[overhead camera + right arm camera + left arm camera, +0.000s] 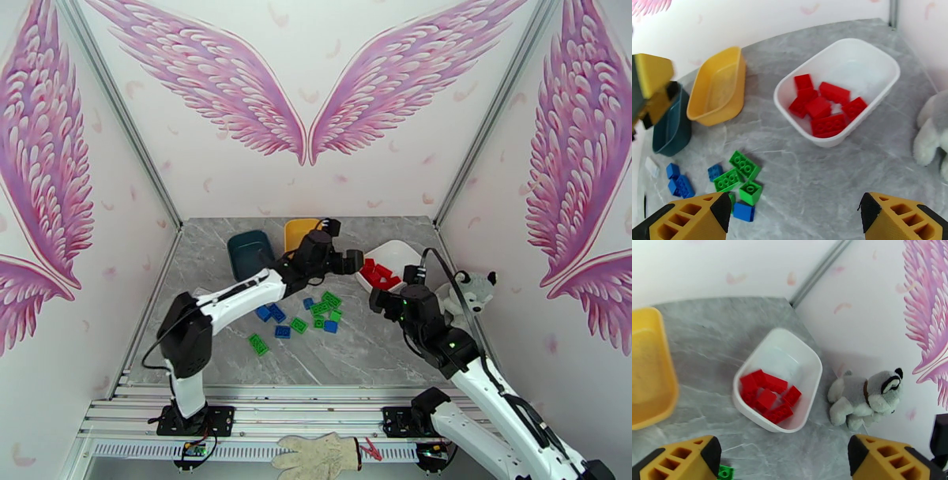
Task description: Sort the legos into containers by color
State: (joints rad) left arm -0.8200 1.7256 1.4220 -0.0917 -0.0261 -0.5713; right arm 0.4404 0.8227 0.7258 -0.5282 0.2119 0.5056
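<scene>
While the red legos [821, 106] lie heaped in the white tub [884, 67] at about two o'clock from the middle of the tabletop [355, 355], the green legos [744, 165] and blue legos [683, 186] lie loose near the centre — with the yellow tub [717, 89] at twelve o'clock and the dark teal tub [671, 130] at eleven. The left jaws hang at the white tub's nine o'clock, spread wide and holding nothing; the right jaws, at three o'clock from the loose pile, gape just as wide and empty — a plush raccoon [865, 396] sits just beside the white tub at its three o'clock.
</scene>
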